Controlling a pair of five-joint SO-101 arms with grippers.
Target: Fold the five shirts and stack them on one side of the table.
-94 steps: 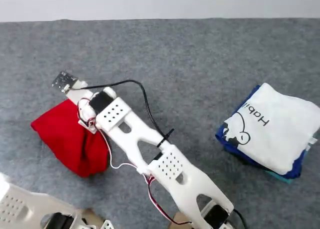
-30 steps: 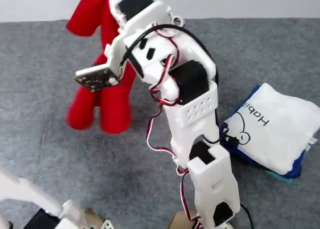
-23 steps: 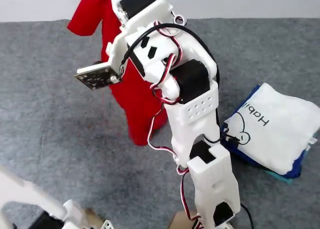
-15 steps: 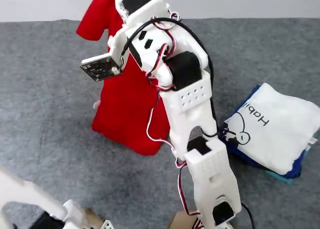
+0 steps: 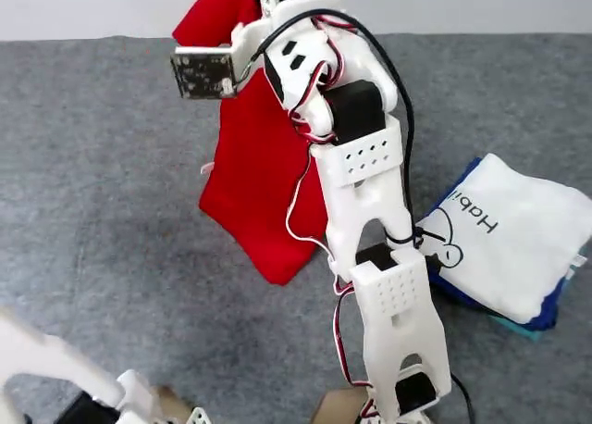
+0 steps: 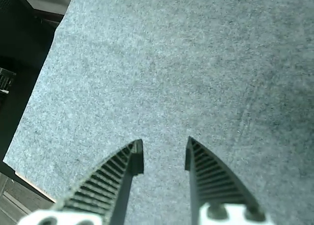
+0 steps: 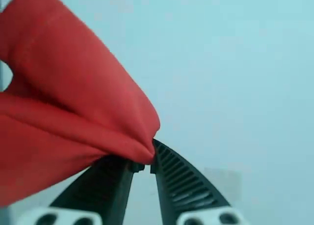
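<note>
A: Swung rightward, the red shirt (image 5: 259, 193) dangles at twelve o'clock above the worktop (image 5: 111, 211), right jaws clenched on it.
B: And the left jaws?
A: Released; the folded stack (image 5: 504, 239) sits at three o'clock.

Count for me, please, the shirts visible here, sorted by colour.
red shirt: 1
white shirt: 1
blue shirt: 1
teal shirt: 1, only an edge showing under the stack
Total: 4
</note>
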